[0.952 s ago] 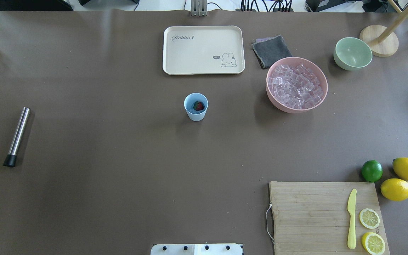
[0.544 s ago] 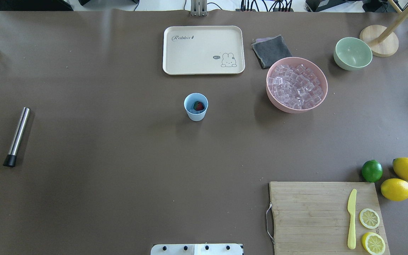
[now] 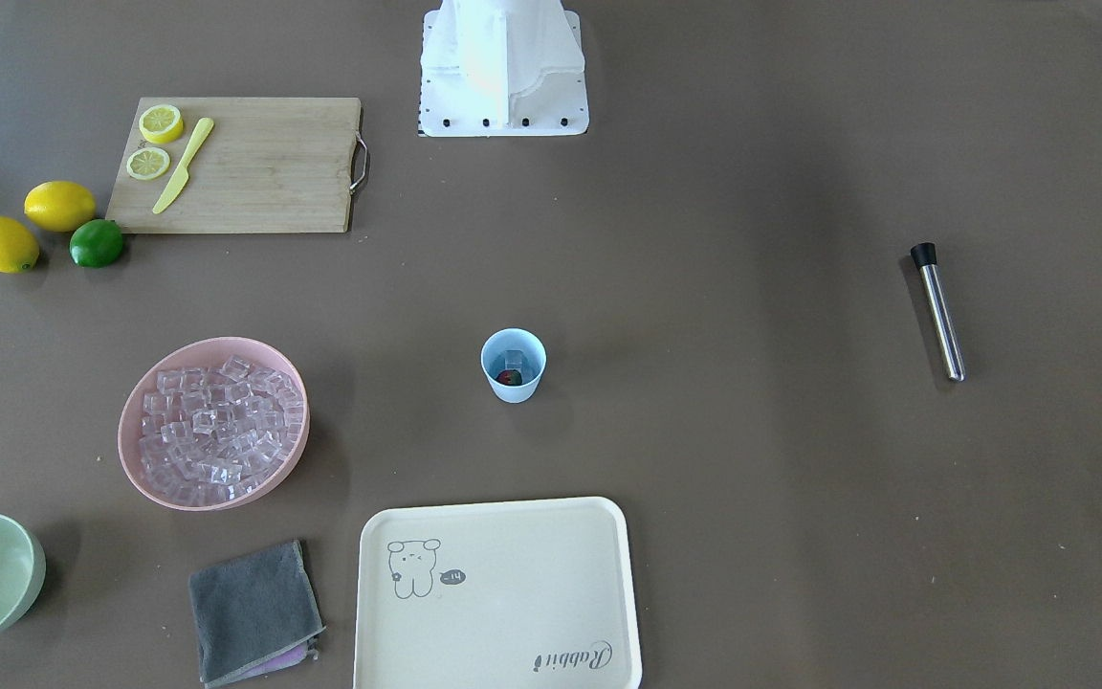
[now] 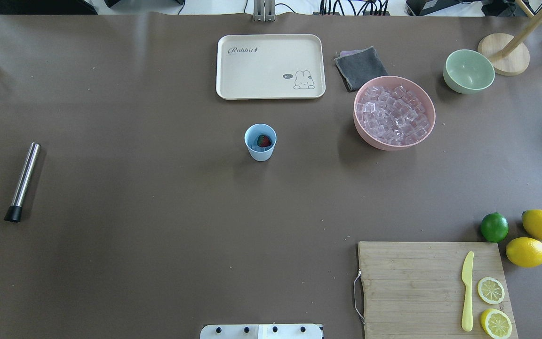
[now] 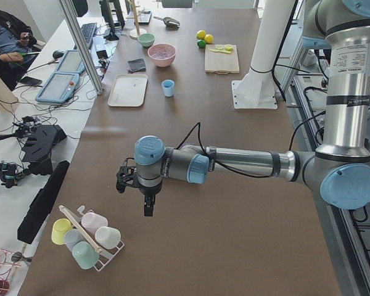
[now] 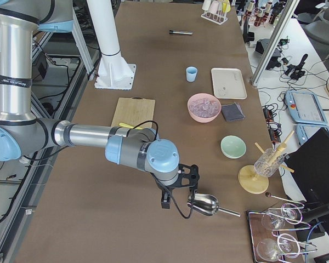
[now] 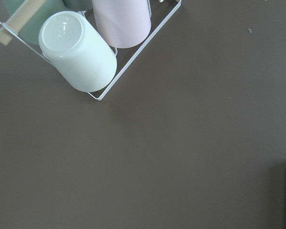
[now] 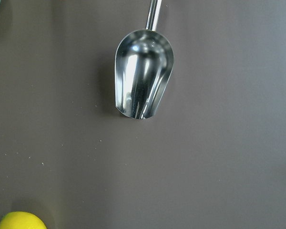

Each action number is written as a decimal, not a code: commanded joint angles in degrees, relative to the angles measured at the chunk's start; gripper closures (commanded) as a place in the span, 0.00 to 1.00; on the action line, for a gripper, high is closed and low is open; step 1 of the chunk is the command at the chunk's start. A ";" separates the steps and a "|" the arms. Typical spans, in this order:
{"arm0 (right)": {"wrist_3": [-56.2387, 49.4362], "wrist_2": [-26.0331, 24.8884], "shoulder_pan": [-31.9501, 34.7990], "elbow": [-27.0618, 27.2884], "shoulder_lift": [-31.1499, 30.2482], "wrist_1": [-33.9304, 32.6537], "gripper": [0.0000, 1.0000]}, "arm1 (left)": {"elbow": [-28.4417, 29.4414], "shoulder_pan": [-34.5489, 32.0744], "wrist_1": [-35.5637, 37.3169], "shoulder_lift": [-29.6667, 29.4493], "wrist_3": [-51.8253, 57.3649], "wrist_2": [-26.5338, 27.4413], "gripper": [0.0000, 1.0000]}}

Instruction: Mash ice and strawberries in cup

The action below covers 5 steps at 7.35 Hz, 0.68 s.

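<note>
Blue cup (image 4: 260,155) — strawberry (image 4: 264,140), ice (image 3: 513,360) inside

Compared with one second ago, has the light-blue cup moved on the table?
No. The cup keeps the same spot, just below the cream tray in the overhead view.

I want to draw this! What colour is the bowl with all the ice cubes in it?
The bowl is pink. The overhead exterior view shows it best.

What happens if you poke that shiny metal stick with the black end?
The shiny metal stick with the black end lies flat; being round, it would probably roll sideways. Its polished surface looks slippery, likely stiff.
</note>
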 commanded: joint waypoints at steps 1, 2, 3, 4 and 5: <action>3.23 -2.97 -3.55 1.20 1.68 0.10 0.00 | -1.82 0.01 0.17 0.57 -0.38 0.29 0.01; 3.92 -4.03 -5.65 5.82 2.02 -1.03 0.00 | -1.64 0.01 -0.01 0.49 -0.30 0.38 0.01; 3.93 -3.87 -5.67 6.30 1.68 -0.87 0.00 | -1.73 0.10 -0.01 0.48 -0.30 0.29 0.01; 4.02 -4.04 -5.75 4.91 1.85 -0.78 0.00 | -1.47 0.27 -0.01 0.22 -0.30 0.38 0.01; 4.28 -3.96 -5.93 3.25 3.76 -1.04 0.00 | -0.42 0.45 0.34 -0.48 -0.30 0.29 0.01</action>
